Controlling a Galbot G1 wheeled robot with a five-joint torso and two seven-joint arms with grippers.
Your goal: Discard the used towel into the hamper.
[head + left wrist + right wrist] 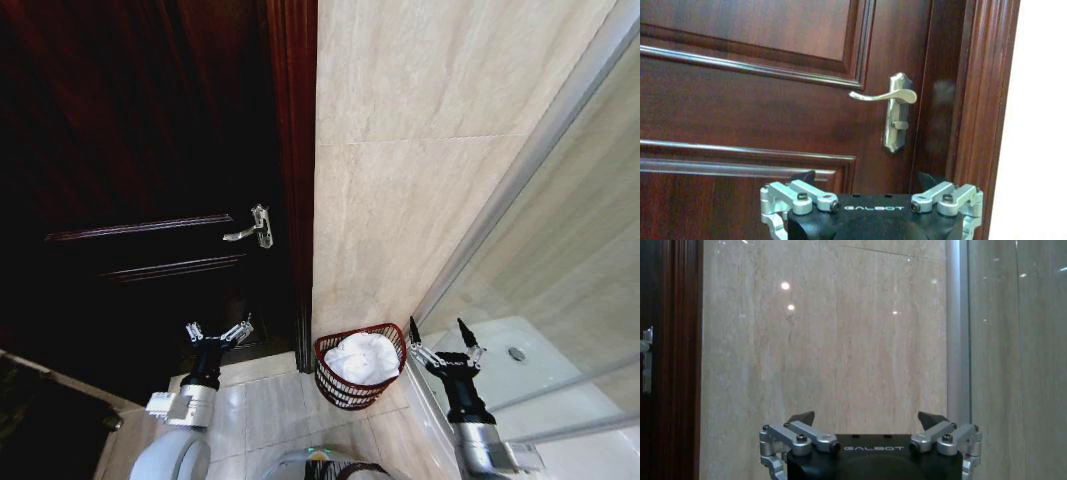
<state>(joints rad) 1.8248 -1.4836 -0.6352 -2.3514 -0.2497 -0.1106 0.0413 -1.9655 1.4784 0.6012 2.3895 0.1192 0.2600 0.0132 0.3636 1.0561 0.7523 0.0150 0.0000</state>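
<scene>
We are seeing the white towel [361,357] lying inside the hamper [343,390], which is standing on the floor against the tiled wall [420,180] beside the door [140,200]. Our left gripper [218,335] is hovering spread and empty before the door, and our right gripper [440,334] is hovering likewise released, just beside the hamper.

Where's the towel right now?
In the head view the white towel lies inside the hamper, on the floor against the tiled wall, between the door frame and the open right gripper.
</scene>
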